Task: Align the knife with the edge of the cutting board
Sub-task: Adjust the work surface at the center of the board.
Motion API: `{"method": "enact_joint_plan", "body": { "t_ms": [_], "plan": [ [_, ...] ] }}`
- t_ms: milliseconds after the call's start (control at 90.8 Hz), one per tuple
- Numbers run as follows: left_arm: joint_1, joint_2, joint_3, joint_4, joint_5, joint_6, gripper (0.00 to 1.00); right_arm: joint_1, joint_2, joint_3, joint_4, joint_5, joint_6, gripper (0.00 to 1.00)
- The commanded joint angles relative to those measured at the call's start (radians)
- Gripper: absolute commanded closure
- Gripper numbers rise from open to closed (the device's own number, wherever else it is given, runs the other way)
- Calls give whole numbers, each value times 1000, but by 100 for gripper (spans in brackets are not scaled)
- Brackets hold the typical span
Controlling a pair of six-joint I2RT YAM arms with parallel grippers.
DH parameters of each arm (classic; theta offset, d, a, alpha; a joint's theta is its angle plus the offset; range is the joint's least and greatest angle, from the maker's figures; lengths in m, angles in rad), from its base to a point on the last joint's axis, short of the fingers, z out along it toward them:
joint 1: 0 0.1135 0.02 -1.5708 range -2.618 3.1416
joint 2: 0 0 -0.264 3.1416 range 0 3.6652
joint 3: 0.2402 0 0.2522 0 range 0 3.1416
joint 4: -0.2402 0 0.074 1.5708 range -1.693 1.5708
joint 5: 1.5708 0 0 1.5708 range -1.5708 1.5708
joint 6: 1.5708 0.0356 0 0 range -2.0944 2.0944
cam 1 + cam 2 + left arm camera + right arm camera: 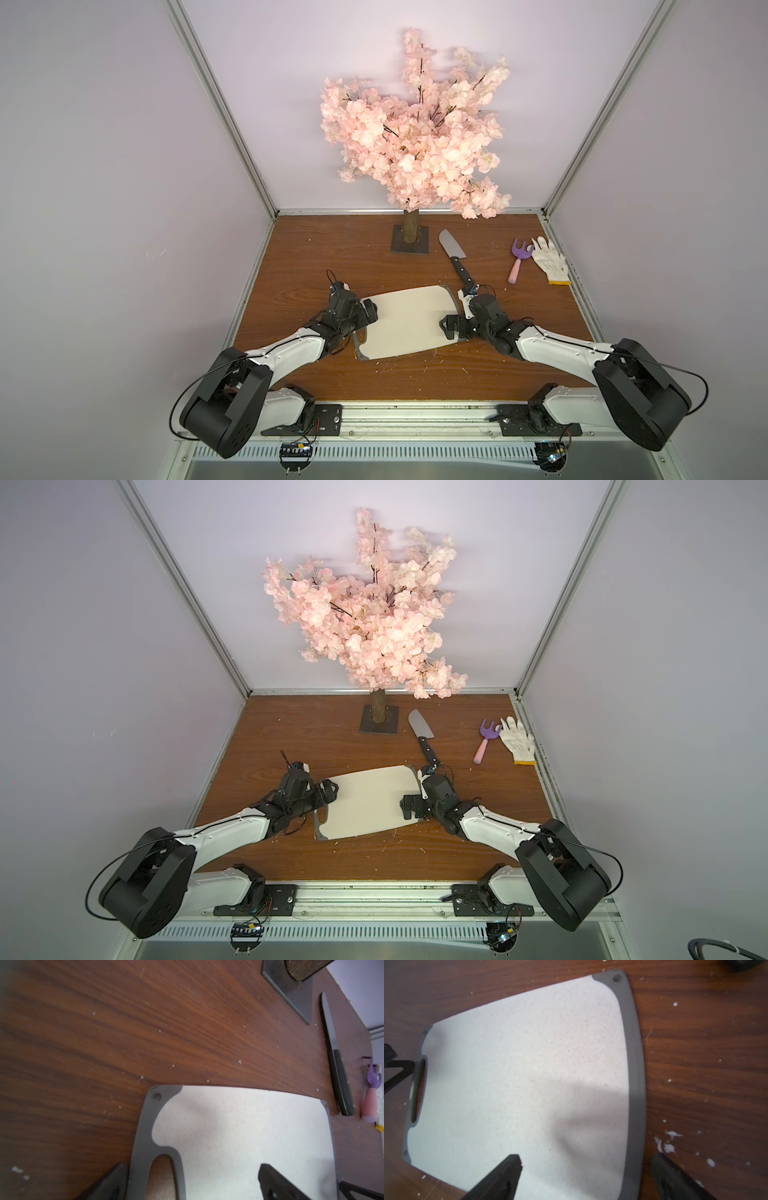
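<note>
The cutting board point(409, 322) point(370, 806) lies flat in the middle of the wooden table, its oval cutout end to the left. The knife point(454, 252) point(421, 733) lies on the table behind the board's far right corner, blade toward the back wall and black handle end near that corner. My left gripper point(371, 314) point(191, 1180) is open and low, straddling the board's point(249, 1136) cutout end. My right gripper point(446, 328) point(586, 1167) is open too, straddling the grey rim at the board's point(529, 1074) other short end. Neither holds anything. The knife point(334, 1053) shows in the left wrist view.
An artificial pink blossom tree point(415, 133) stands on a dark square base point(410, 245) at the back, just left of the knife blade. A purple-and-pink toy fork point(517, 259) and a white glove point(549, 259) lie at the back right. Walls enclose three sides.
</note>
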Motion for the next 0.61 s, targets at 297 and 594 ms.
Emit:
{"method": "enact_joint_plan", "body": {
  "t_ms": [297, 594],
  "plan": [
    [11, 124, 20, -47, 49, -1, 0, 81, -66, -76, 1, 15, 76, 0],
    [11, 158, 22, -20, 51, -5, 0, 94, -159, -127, -3, 19, 105, 1]
  ]
}}
